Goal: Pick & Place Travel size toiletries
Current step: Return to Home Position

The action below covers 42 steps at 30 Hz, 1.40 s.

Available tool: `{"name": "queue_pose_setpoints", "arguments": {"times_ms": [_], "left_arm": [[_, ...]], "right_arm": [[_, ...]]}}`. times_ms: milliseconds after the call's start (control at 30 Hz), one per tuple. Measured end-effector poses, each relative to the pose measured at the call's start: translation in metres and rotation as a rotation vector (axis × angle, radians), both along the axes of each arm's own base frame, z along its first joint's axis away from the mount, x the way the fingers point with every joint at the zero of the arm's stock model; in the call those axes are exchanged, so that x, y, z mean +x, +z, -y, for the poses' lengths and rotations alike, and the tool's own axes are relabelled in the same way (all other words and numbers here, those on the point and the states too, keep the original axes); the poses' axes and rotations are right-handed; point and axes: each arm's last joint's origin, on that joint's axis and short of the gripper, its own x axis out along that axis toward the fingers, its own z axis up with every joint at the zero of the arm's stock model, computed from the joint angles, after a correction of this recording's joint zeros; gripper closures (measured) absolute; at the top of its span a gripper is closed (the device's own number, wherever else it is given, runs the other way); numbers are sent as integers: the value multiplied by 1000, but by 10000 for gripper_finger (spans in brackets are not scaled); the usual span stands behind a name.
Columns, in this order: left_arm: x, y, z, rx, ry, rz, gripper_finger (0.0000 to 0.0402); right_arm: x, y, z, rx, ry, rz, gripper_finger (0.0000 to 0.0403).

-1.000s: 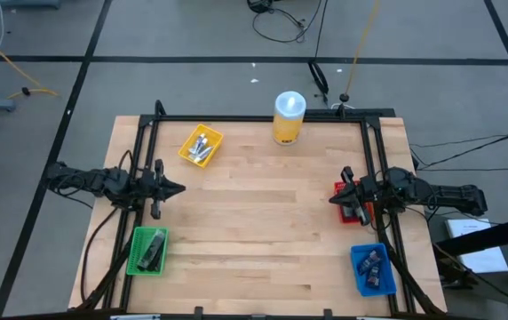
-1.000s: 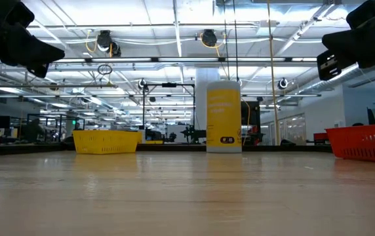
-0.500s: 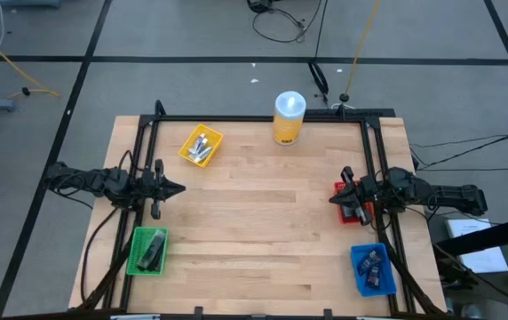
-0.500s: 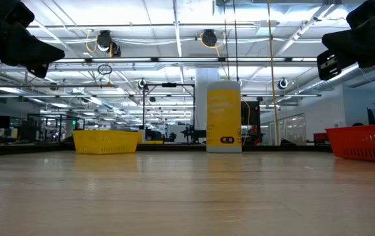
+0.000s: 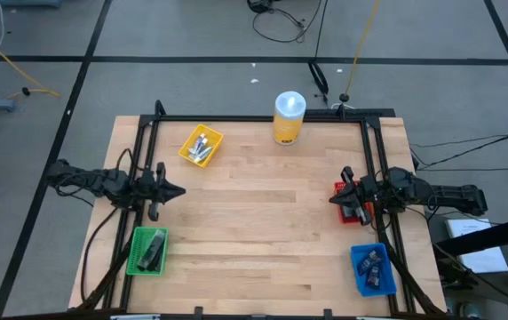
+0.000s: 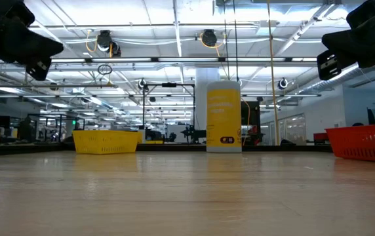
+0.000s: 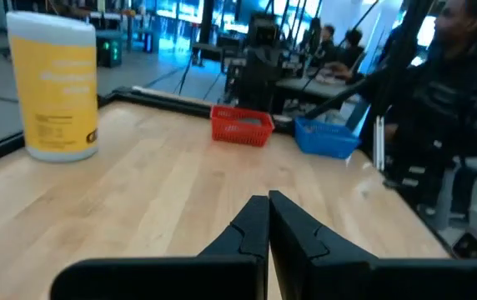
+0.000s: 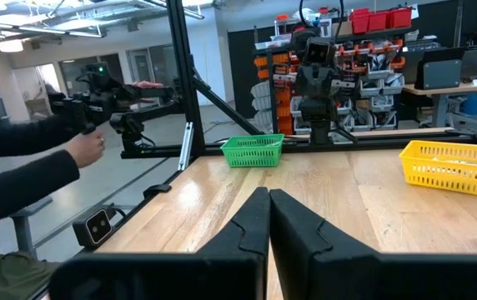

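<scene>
The travel size toiletries lie in small bins: silver ones in the yellow bin (image 5: 200,147), dark ones in the green bin (image 5: 147,252), and dark blue ones in the blue bin (image 5: 372,269). My left gripper (image 5: 178,189) hovers level at the table's left side, shut and holding nothing (image 7: 268,202). My right gripper (image 5: 331,198) hovers level at the right side, over the red bin (image 5: 340,188). It is also shut and holds nothing (image 8: 268,194). What the red bin holds is hidden by the arm.
A tall yellow canister (image 5: 289,117) with a white lid stands at the table's far edge. A black frame (image 5: 263,118) runs along the table's far, left and right sides. A person's hand (image 8: 87,150) shows beyond the table's near side. Other people (image 7: 464,75) sit past the right side.
My left gripper has rolled a little about the line it points along and has stayed in place. It remains shut.
</scene>
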Motion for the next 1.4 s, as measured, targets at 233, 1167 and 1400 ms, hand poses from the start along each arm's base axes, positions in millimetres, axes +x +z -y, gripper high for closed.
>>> {"name": "queue_pose_setpoints", "arguments": {"times_ms": [233, 1167, 1400], "left_arm": [[9, -19, 8, 221, -93, 110, 394], [13, -22, -3, 210, -124, 123, 394], [12, -19, -3, 211, -119, 160, 394]], "right_arm": [[0, 0, 0, 0, -1, 0, 399], [0, 0, 0, 0, 0, -2, 399], [0, 0, 0, 0, 0, -2, 398]]}}
